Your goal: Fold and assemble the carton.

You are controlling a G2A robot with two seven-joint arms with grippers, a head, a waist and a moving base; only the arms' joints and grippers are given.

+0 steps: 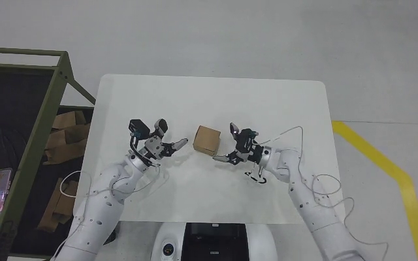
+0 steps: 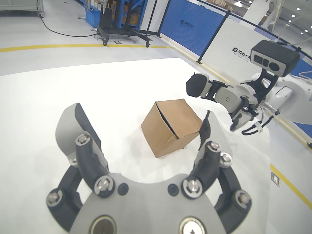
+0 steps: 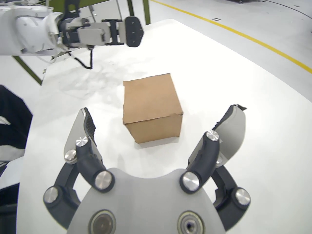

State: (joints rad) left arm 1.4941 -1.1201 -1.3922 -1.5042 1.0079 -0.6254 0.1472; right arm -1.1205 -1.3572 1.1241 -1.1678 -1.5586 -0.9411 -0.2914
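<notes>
Carton (image 1: 208,139) stands assembled (one seam gaps slightly in the left wrist view) near the middle of the white table (image 1: 196,98). Left gripper (image 1: 171,134) is just beside it on one side, fingers spread wide and empty. Right gripper (image 1: 227,143) faces it from the opposite side, equally wide and empty. Neither gripper appears to touch the carton.

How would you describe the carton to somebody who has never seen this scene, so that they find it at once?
Look at the white table, near its middle, between the open left gripper and the open right gripper. There stands a brown carton, folded into a cube and touched by neither. The other cardboard lies flat in the green rack beside the table.
</notes>
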